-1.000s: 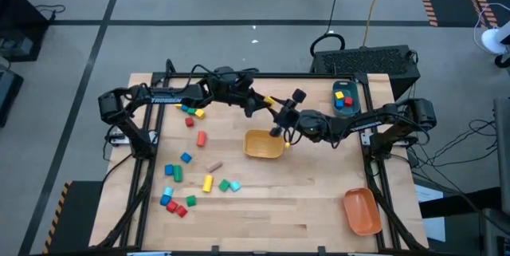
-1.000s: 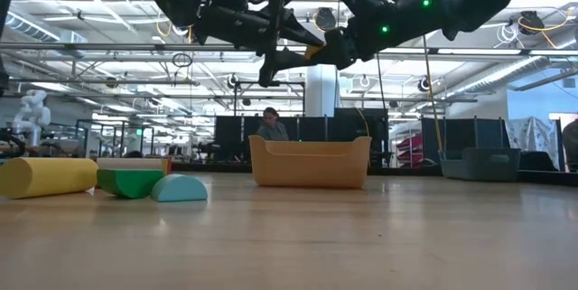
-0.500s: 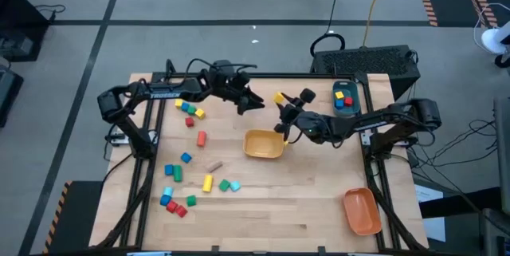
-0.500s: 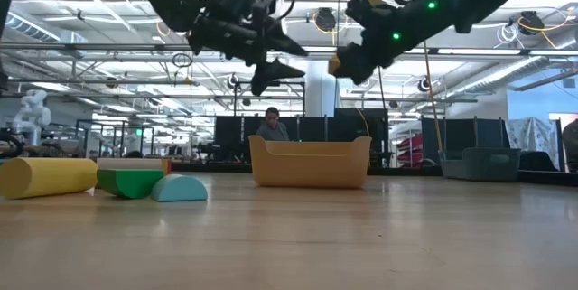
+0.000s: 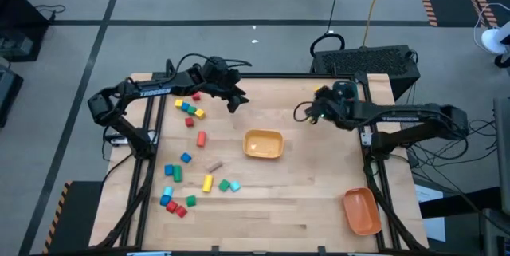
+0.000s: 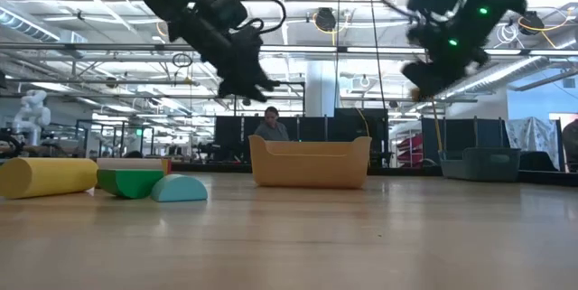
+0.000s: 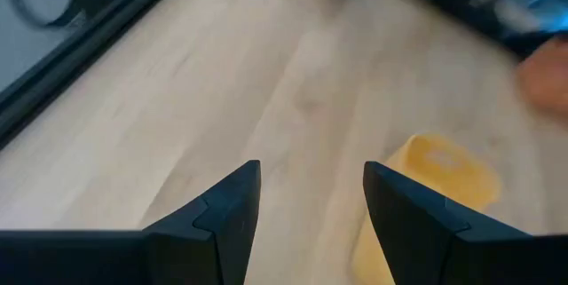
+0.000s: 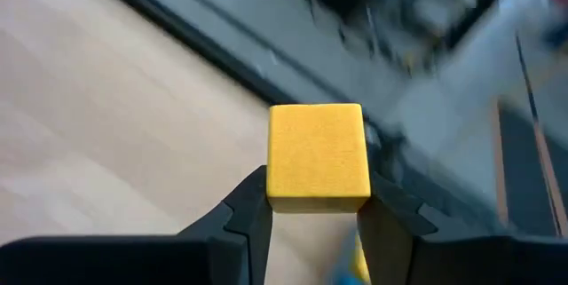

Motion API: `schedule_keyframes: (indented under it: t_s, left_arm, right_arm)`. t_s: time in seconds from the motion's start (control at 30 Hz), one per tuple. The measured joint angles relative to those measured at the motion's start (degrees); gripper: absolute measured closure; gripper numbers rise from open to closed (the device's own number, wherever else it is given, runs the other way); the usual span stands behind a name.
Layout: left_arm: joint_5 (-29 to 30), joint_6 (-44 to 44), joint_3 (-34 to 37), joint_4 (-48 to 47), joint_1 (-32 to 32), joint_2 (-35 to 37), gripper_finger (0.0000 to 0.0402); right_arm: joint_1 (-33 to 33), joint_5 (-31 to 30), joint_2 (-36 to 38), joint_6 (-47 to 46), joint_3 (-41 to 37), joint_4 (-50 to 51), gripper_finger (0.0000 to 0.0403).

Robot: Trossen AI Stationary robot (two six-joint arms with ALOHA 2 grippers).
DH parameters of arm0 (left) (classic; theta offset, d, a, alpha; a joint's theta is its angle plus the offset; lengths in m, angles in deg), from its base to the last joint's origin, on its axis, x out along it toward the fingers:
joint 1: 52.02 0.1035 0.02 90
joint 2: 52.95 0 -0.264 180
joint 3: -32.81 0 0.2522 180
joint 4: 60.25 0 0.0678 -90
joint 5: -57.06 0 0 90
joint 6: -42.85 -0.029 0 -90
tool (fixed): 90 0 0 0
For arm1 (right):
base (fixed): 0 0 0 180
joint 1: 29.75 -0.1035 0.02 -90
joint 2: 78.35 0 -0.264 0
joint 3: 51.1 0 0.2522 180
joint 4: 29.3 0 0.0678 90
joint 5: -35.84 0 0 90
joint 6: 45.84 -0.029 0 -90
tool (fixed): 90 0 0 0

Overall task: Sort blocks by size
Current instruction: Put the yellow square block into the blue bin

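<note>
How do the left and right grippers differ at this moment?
The right gripper is shut on a yellow cube; the left gripper is open, nothing between its jaws. The left one is raised near the block cluster at the table's far left, the right one near the far right edge. Both hang above the table.
</note>
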Motion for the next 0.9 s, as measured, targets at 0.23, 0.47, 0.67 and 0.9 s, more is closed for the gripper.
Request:
schedule_keyframes:
  t_s: [0.23, 0.47, 0.67, 0.9]
  left_arm:
    - [8.68, -1.46, 0.00, -6.95, 0.00, 0.88, 0.0198]
    - [16.53, -3.71, 0.00, -13.60, -0.85, 0.88, 0.0198]
    - [17.32, -5.40, 0.00, -14.26, -0.87, 0.88, 0.0198]
    - [17.89, -5.72, 0.00, -16.49, -0.59, 0.86, 0.0198]
  right_arm:
    - [8.18, 6.18, 0.54, -9.78, -0.02, 15.59, 0.0288]
    - [13.97, 12.08, -1.15, -9.16, -1.43, 16.73, 0.0288]
    - [20.13, 17.56, -1.87, -7.46, -6.33, 12.47, 0.0288]
    - [23.20, 18.24, -1.87, -4.24, -9.22, 6.15, 0.0239]
